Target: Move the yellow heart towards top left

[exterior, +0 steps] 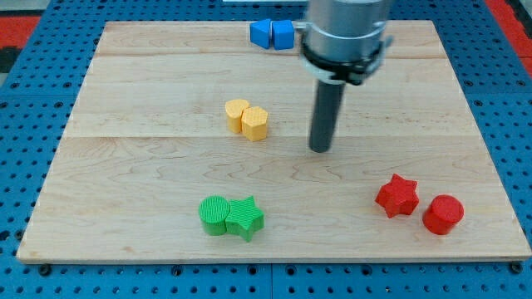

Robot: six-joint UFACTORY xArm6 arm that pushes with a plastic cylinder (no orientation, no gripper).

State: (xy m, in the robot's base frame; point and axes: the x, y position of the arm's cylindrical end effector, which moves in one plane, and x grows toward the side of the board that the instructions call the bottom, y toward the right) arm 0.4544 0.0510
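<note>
- Eight blocks in four colour pairs lay on one wooden bench (150, 66), each pair touching or nearly so, probably set out that way as a starting layout.
- One arm carried no claw at all, so no open or closed state applied; it ended in a dark rod whose lower end, my tip (321, 149), rested on the wood.
- My tip stood to the view's right of the yellow pair, apart from it and slightly lower, a sensible place for a push leftward and upward, I judged.
- Two red blocks sat at the view's lower right: a red star (396, 196) and a red cylinder (442, 214).
- Two green blocks sat at the lower middle: a green cylinder (214, 215) touching a green star (245, 218).
- Two yellow blocks sat near the centre: the yellow heart (237, 112) on the left, touching a yellow hexagon (255, 123).
- Two blue blocks (273, 34) sat at the top edge, shapes unclear.
</note>
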